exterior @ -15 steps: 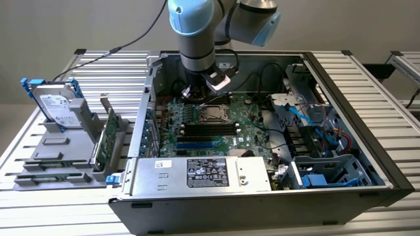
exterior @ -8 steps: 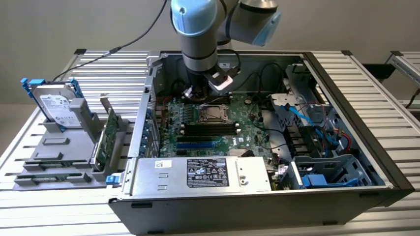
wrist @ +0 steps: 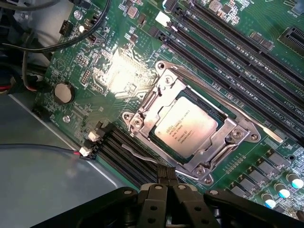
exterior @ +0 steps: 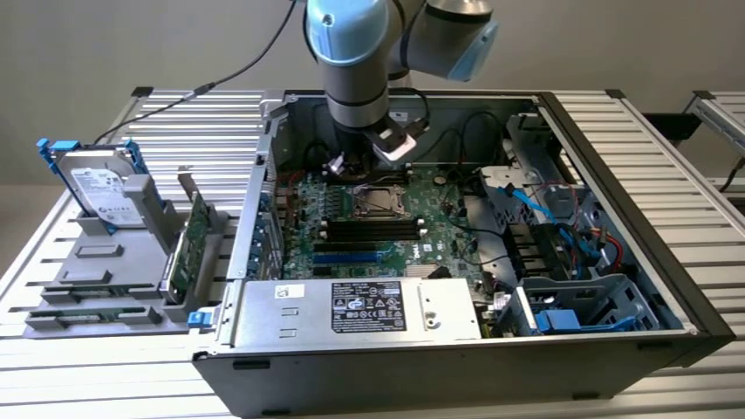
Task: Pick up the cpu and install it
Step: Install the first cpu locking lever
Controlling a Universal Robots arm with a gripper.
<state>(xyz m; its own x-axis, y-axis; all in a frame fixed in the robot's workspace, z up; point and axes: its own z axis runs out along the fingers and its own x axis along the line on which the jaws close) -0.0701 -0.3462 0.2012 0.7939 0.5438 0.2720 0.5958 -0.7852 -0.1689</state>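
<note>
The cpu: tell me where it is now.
The cpu sits in its metal-framed socket on the green motherboard, between two banks of black memory slots. In the exterior view it lies under the arm, inside the open computer case.

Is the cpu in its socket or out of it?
In. The cpu lies flat inside the metal socket frame on the motherboard.

cpu [wrist: 186, 129] silver, flat in mobo socket [wrist: 190, 124].
</note>
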